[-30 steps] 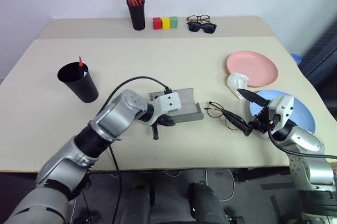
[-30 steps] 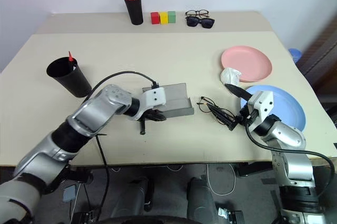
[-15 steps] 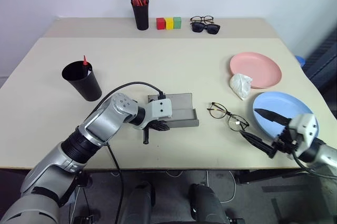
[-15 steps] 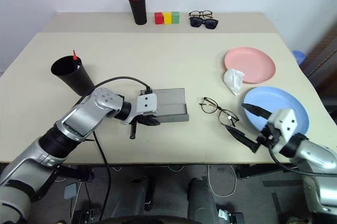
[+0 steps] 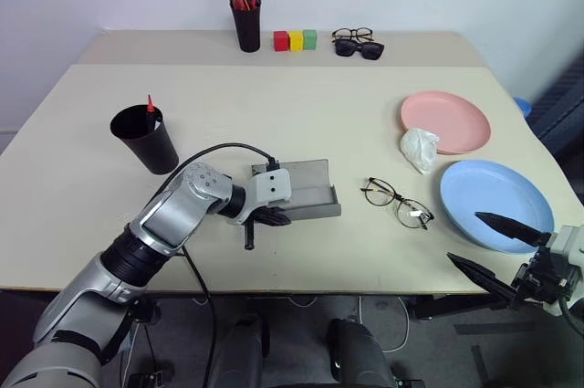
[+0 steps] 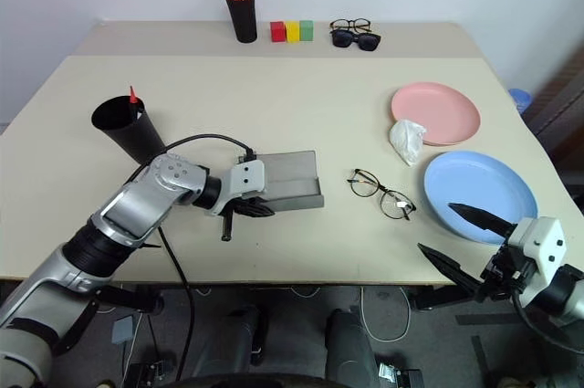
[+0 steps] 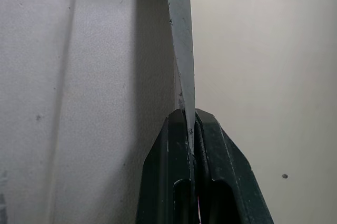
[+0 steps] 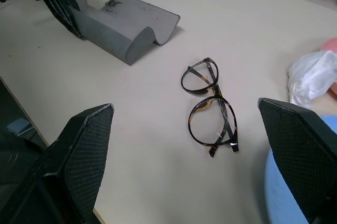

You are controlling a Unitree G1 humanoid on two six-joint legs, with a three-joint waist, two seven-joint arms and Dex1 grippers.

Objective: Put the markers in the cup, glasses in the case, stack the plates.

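Right gripper [image 5: 497,245] back — glasses [image 5: 396,203] free.

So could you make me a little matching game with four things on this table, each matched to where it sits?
Things:
1. glasses
2. case
3. pink plate
4. cup

Places:
A. holds a red-tipped marker, on the table's left side
B. lying on the table between the case and the blue plate
C. its edge pinched by the left gripper
D. beside a crumpled white wad, behind the blue plate

Pairs: 1-B, 2-C, 3-D, 4-A
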